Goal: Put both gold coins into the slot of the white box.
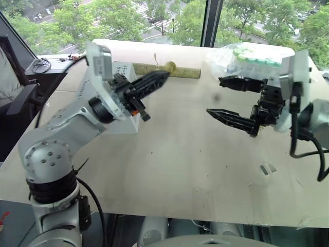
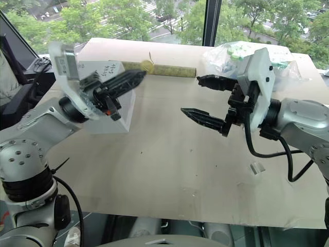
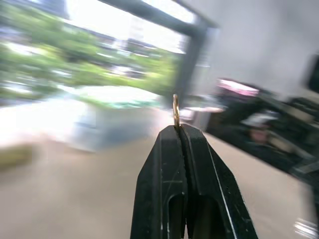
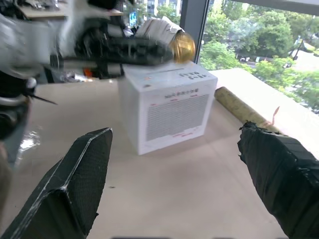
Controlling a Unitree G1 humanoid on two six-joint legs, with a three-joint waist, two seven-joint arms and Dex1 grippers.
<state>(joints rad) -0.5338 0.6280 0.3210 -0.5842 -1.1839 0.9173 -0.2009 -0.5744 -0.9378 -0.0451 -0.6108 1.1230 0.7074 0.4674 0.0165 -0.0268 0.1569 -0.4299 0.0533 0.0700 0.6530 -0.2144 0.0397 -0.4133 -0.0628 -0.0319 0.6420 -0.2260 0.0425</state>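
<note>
My left gripper [image 1: 163,75] is shut on a gold coin [image 1: 169,66], which sticks out of its tip. It hangs in the air over the table, just above and beside the white box [image 2: 117,105]. In the left wrist view the coin [image 3: 175,110] stands edge-on between the closed fingers [image 3: 164,169]. My right gripper [image 1: 215,96] is open and empty, level, pointing across at the left one. Between its fingers [image 4: 75,189] I see the white box [image 4: 164,109] and the held coin [image 4: 182,47] above it. I cannot make out the slot.
A long gold-brown roll [image 1: 187,73] lies along the table's far side behind the box. A clear bag of green-capped tubes [image 1: 252,56] sits at the back right. Small clear plastic scraps [image 1: 267,168] lie near the right front. A dark chair [image 1: 15,98] stands left of the table.
</note>
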